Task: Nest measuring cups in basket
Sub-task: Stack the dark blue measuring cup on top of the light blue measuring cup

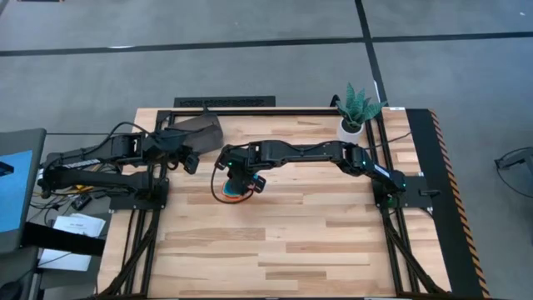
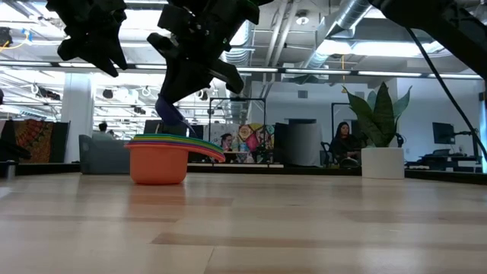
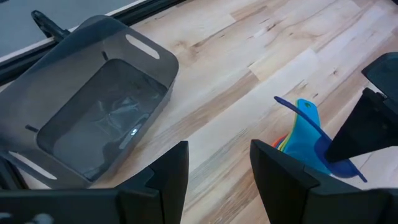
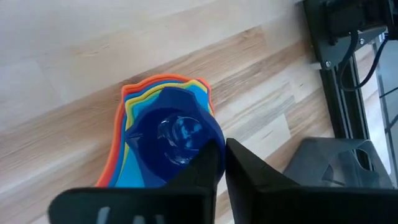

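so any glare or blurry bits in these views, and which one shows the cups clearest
Low view: bright ceiling lights leave the arms as dark silhouettes, and the near tabletop is soft. Left wrist view: a small glare spot sits on the basket floor. Right wrist view: a shiny highlight inside the dark blue cup, yet the cup stack is clearest here.

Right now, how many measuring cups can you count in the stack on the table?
5 colours show for sure: orange, yellow, green, light blue and dark blue. All but the dark blue one sit nested in one stack beside the basket. More may hide between them.
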Controlling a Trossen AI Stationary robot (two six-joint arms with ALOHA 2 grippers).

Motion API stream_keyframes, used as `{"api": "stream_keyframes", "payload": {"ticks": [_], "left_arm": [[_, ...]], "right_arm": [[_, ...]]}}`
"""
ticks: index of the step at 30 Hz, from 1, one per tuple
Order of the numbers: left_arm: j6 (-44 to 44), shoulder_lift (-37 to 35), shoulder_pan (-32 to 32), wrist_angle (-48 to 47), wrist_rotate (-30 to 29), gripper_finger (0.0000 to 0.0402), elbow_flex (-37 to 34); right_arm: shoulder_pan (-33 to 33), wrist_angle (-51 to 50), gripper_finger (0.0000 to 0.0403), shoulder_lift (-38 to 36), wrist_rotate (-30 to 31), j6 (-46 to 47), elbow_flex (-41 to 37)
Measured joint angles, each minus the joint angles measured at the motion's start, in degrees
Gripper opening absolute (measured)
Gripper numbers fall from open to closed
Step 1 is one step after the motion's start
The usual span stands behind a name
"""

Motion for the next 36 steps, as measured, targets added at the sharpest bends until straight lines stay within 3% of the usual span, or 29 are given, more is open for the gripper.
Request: {"api": "stream_keyframes", "payload": {"ticks": [13,16,20,26,32,36], "left_arm": [[0.61,0.00,0.00,0.00,-0.02,0.0160,0.00],[0.59,0.00,0.00,0.00,-0.04,0.0160,0.00],[0.24,0.00,0.00,0.02,-0.06,0.0160,0.00],[-2.33,0.02,0.00,0.02,-1.52,0.0160,0.00],[-7.53,1.74,-0.06,10.08,0.13,0.0160,-3.97],[-7.65,6.84,-0.13,20.06,5.17,0.0160,-7.53]], "right_arm": [[-0.65,0.30,0.0105,0.00,0.46,3.34,0.00],[-1.02,3.08,0.0113,0.00,5.02,8.62,0.00],[-2.81,7.96,0.0113,-0.40,15.05,26.23,1.14],[-9.41,6.04,0.0077,-0.44,-0.88,47.42,2.47],[-14.60,3.95,0.0012,0.45,-3.47,57.86,2.40],[-17.81,2.77,0.0012,-1.62,-4.08,63.02,2.38]]}}
